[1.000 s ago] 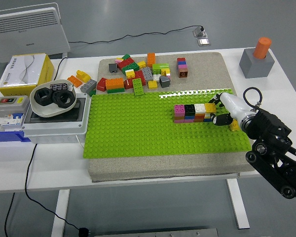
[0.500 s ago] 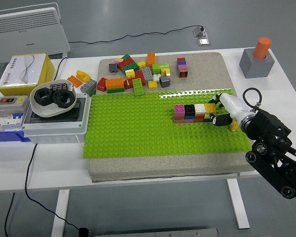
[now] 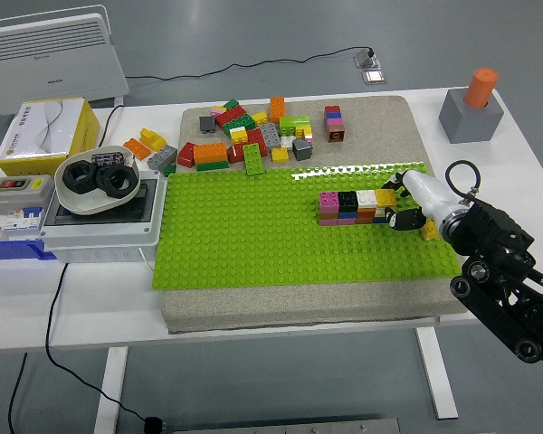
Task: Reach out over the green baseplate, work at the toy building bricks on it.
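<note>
Right hand (image 3: 407, 206) unmoved at bricks (image 3: 356, 207).

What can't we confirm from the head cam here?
- Right hand: fingertips visible; contact with the brick row is unclear.
- Yellow brick: mostly behind the wrist.
- Left arm: out of frame.
- Loose bricks: stud detail too small.

Your right hand (image 3: 414, 206) covers the brick row's (image 3: 355, 207) right end — whether its fingers grip there, you can't tell.
</note>
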